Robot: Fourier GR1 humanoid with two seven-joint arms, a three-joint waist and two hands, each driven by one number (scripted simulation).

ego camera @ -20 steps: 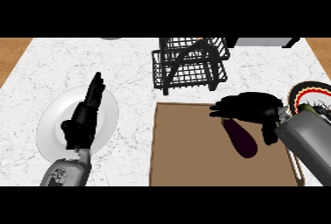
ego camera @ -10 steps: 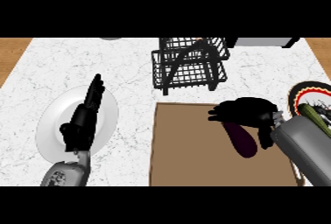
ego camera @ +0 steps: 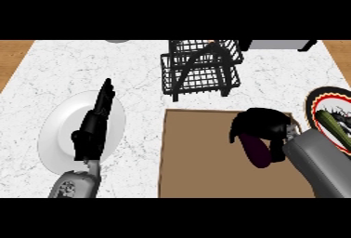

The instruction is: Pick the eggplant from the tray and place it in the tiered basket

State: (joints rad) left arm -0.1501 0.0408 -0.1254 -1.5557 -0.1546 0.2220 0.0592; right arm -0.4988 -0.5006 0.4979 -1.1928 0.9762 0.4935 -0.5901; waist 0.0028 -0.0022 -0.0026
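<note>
A dark purple eggplant [ego camera: 257, 152] lies on the brown tray [ego camera: 205, 162], at its right side. My right hand [ego camera: 260, 124] is directly over the eggplant's upper end, fingers curled down around it; the top of the eggplant is hidden under the hand. The black wire tiered basket [ego camera: 202, 69] stands just beyond the tray's far edge. My left hand [ego camera: 94, 123] rests open with straight fingers above a white plate [ego camera: 58, 135] at the left.
A patterned plate [ego camera: 332, 118] with a green vegetable lies at the right edge. A grey object [ego camera: 274, 44] sits behind the basket, and part of a bowl [ego camera: 118, 41] shows at the far edge of the marble counter.
My right hand has lowered onto the eggplant's upper end, its fingers closing round it. The left hand has shifted slightly to the right.
</note>
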